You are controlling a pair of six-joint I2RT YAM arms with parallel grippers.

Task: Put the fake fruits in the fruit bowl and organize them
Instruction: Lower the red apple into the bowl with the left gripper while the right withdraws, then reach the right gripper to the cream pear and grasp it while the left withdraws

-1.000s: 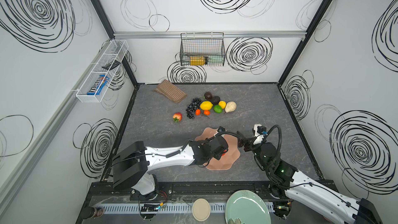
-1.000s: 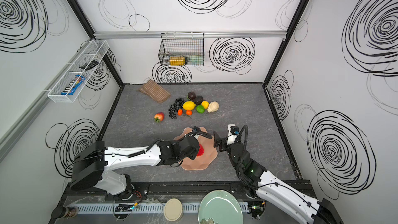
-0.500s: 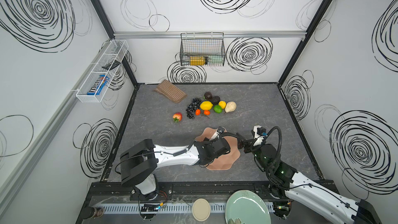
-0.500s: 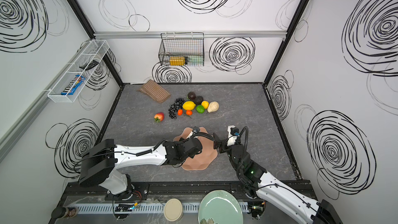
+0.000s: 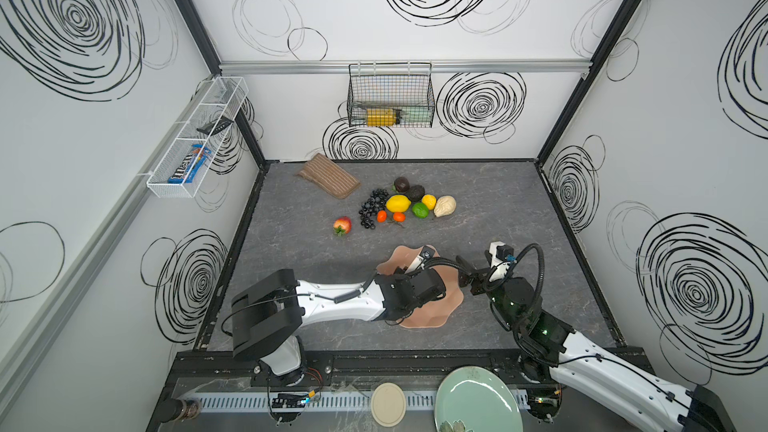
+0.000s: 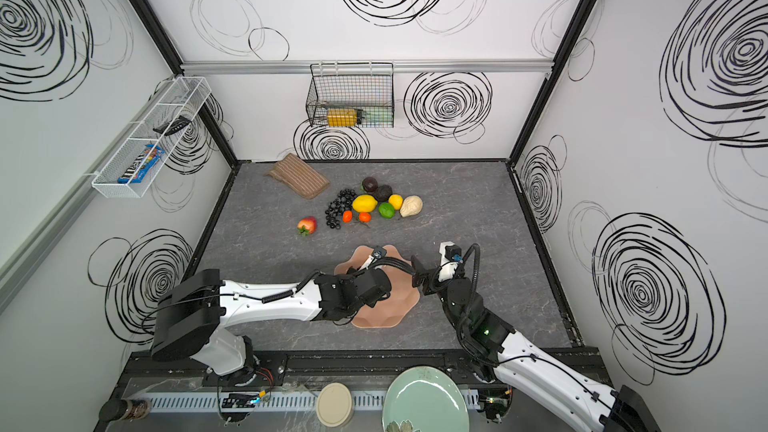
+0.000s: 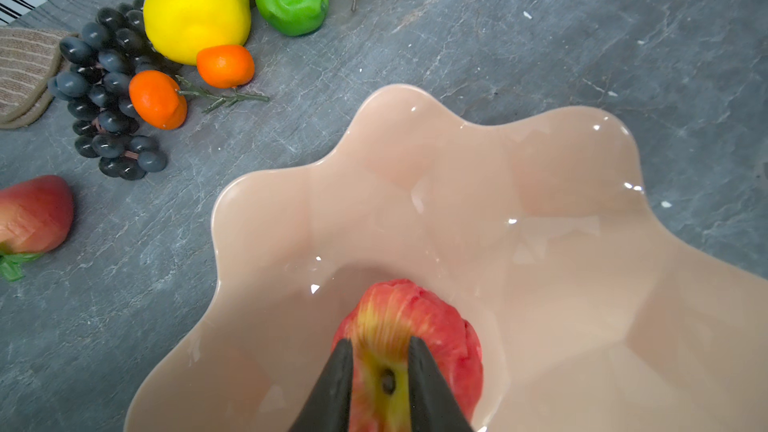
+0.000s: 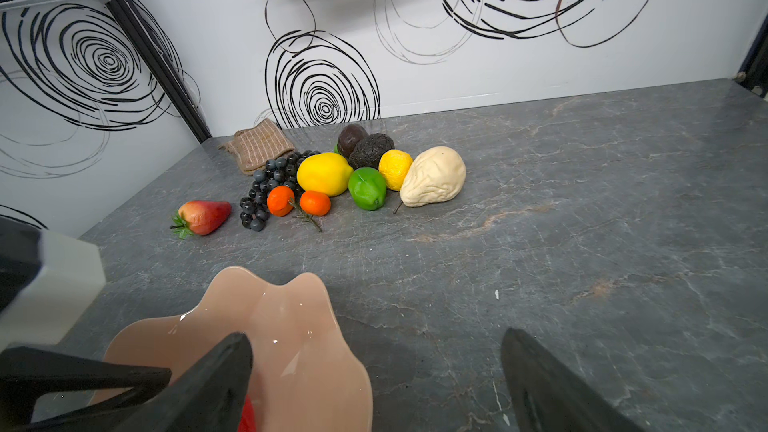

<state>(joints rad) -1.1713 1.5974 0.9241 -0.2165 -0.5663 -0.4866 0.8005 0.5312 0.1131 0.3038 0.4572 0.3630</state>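
**Apple lowered into the fruit bowl; left jaws starting to release.**

Seen from the front of the cell: a second ago the left gripper (image 7: 380,342) held the red apple (image 7: 436,317) clenched above the fruit bowl (image 7: 540,201). Now the apple rests on the bowl floor, and the jaws stand slightly apart, straddling the stem pit rather than clamping it. Judgement: first fruit delivered; the next step is to retract. The bowl sits at 6 o'clock on the table (image 5: 519,222). The remaining fake fruits (image 5: 398,204) lie grouped at its 12 o'clock, with the strawberry (image 5: 342,225) at 11. The right gripper (image 8: 374,334) hangs wide open and empty at the bowl's 3 o'clock rim. In both top views the left wrist hides the apple and the jaws; only the left wrist view shows the release. The right wrist view shows just a red sliver behind its own finger.
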